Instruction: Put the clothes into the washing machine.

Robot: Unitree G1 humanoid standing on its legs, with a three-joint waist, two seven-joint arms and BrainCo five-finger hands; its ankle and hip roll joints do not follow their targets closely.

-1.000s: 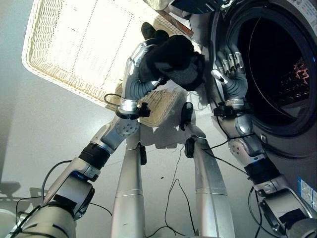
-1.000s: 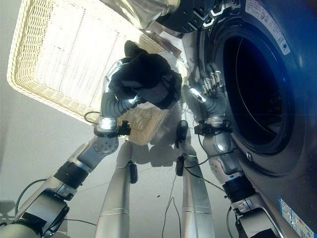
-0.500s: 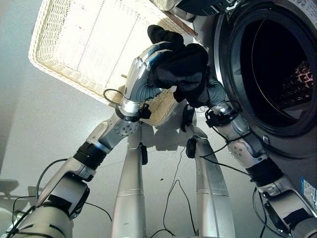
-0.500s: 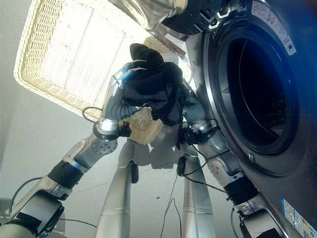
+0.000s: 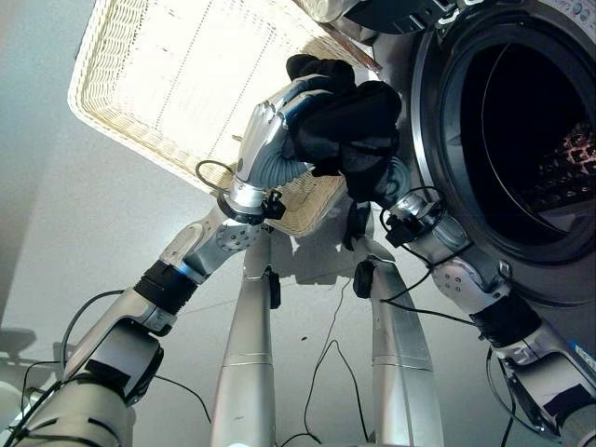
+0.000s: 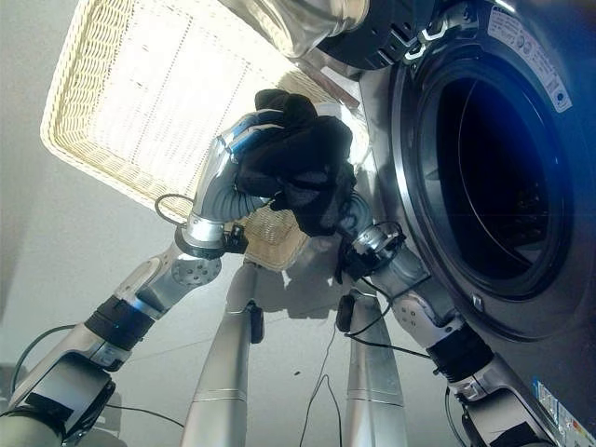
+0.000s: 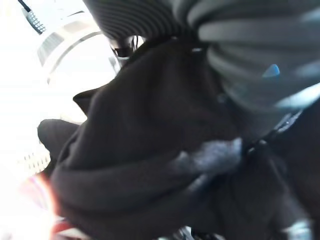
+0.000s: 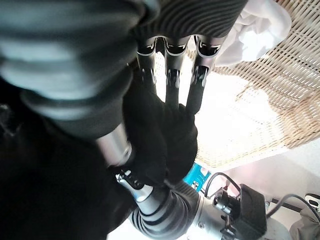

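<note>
The wicker basket [image 5: 177,84] lies left of the washing machine [image 5: 521,140]. Between basket and drum opening, the left robot hand [image 5: 279,116] is curled round the black garment [image 5: 349,126]. The right robot hand [image 8: 172,65] presses straight fingers against the garment from beneath, just beside the machine's door rim.

Pale grey floor [image 5: 56,214], smooth and plain, carrying two things. A large rectangular wicker laundry basket [image 5: 140,130] of cream weave stands on it at the robot's left, its open mouth toward the camera and its near corner just beside the washing machine. A white cloth [image 8: 255,27] lies inside the basket against its woven wall. The front-loading washing machine [image 6: 521,307] stands on the floor at the right, its round drum opening [image 5: 531,140] dark and uncovered.
</note>
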